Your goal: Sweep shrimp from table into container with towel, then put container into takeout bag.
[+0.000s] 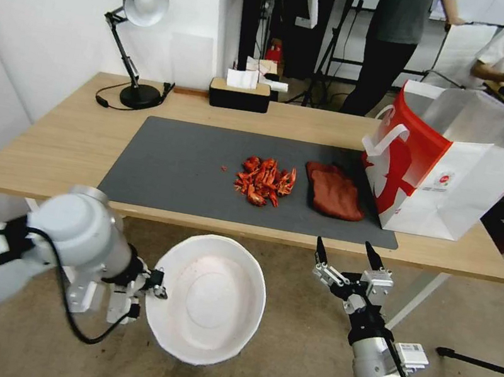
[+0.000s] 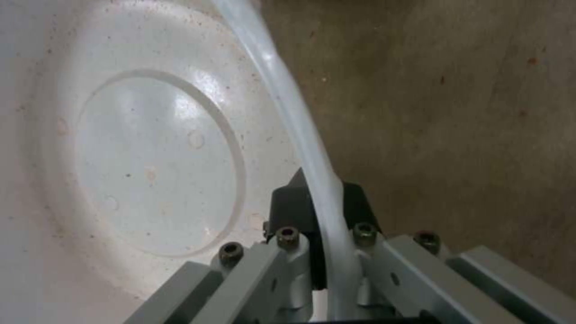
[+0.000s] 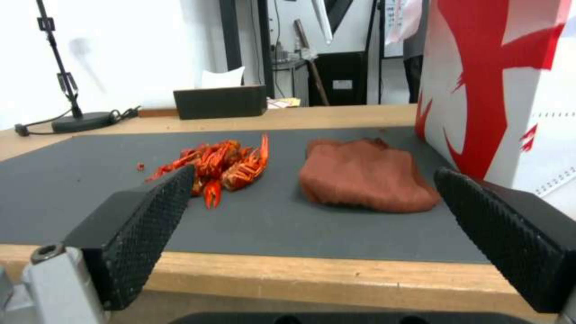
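While my left gripper (image 1: 154, 291) pinches the bowl (image 1: 206, 299) rim below the table (image 1: 68, 140) edge, right gripper (image 1: 348, 256) waits wide open facing the towel (image 1: 335, 193) beside the shrimp (image 1: 264, 181). Towel's soft, probably floppy; I'd grab its thick near edge.

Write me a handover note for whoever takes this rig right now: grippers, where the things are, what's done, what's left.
Left gripper: shut on the container rim, holding it below the table front edge.
Right gripper: open, empty, at the front edge facing the towel.
Shrimp: heaped mid-mat, one stray bit to their left.
Towel: flat between shrimp and takeout bag, which stands open at the table's right end.
Done: container picked up.
Left: grab towel, sweep shrimp in, bag the container.
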